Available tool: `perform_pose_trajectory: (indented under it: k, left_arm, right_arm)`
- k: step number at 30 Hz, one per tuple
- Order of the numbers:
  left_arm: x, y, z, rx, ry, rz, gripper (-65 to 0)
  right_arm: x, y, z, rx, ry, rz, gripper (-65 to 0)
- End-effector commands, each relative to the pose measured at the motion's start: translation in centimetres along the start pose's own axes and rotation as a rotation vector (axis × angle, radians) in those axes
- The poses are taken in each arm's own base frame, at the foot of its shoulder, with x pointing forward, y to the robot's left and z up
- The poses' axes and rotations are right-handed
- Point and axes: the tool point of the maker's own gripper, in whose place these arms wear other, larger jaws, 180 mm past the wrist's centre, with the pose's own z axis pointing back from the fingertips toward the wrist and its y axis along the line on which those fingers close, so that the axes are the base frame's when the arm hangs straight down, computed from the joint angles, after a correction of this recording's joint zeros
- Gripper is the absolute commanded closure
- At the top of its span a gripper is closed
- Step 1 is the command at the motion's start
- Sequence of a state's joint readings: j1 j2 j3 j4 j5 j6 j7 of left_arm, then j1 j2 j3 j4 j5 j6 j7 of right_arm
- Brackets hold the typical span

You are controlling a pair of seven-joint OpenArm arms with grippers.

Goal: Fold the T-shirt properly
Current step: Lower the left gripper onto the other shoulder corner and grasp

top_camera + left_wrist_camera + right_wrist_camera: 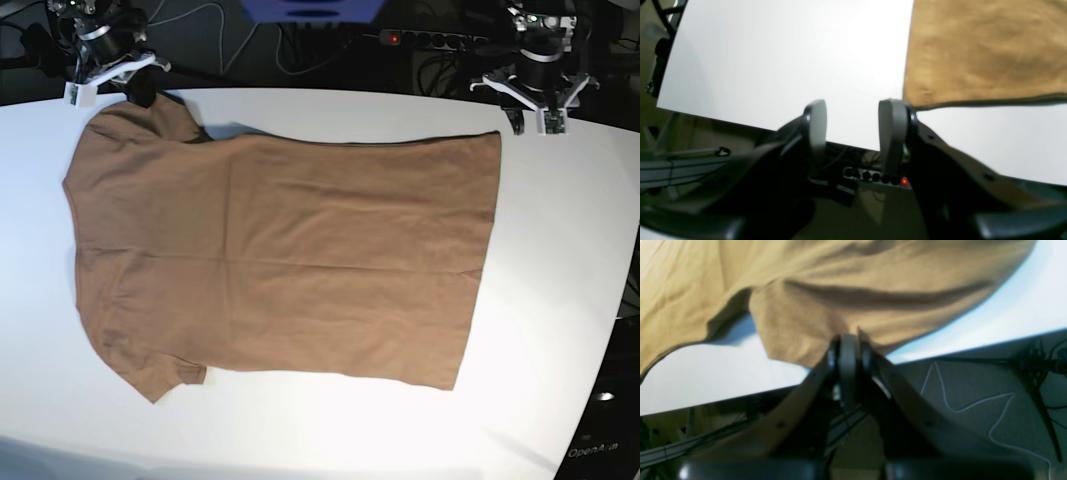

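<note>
The tan-brown T-shirt (280, 255) lies spread flat on the white table (560, 300), sleeves to the left and hem to the right. At the far left corner, my right gripper (143, 95) is shut on the edge of the far sleeve (800, 336); the fabric bunches up right at its closed fingertips (848, 340). My left gripper (532, 124) hovers at the table's far right, just beside the hem's far corner (917, 100). It is open (853, 120), with only bare table between the fingers.
A power strip (430, 40) with a red light and loose cables lie beyond the table's far edge. The strip also shows under the left gripper (877, 176). A dark object sits at the near right corner (600, 440).
</note>
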State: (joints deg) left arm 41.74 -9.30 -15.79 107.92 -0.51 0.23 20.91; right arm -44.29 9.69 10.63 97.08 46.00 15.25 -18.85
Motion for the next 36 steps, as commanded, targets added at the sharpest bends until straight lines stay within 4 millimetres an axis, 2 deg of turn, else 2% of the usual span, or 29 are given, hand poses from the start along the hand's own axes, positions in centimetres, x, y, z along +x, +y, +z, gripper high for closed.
perform_pose_trajectory:
  k: [1,12,18,23,26,33,36]
  left_arm:
    - [1.1,-0.1,0.4,-0.005,-0.035,0.003,-25.3]
    - [1.4,-1.0,0.3,-0.102,-0.027,0.188,-25.3]
    - [2.8,-3.3,0.2,-0.361,0.025,0.237,-25.3]
    - [2.4,-0.9,-1.2,-0.384,0.089,0.296,-25.3]
    - [1.9,0.6,-1.3,-0.377,0.099,0.283,-25.3]
    - [1.0,1.1,-2.3,-0.386,0.131,0.286,-25.4]
    - [-0.1,1.2,-2.9,-0.382,0.160,0.311,-25.4]
  right_arm:
    - [0.0,-0.1,0.4,-0.001,0.006,0.015,-0.1]
    - [0.0,-0.1,0.4,-0.001,0.006,0.015,-0.1]
    - [0.5,-0.5,0.5,-0.003,0.008,0.038,-0.1]
    - [0.5,-0.5,0.5,-0.003,0.008,0.038,-0.1]
    - [0.5,-0.5,0.5,-0.003,0.008,0.038,-0.1]
    - [0.6,-0.6,0.5,-0.004,0.009,0.044,-0.1]
    - [0.6,-0.6,0.5,-0.004,0.009,0.044,0.0]
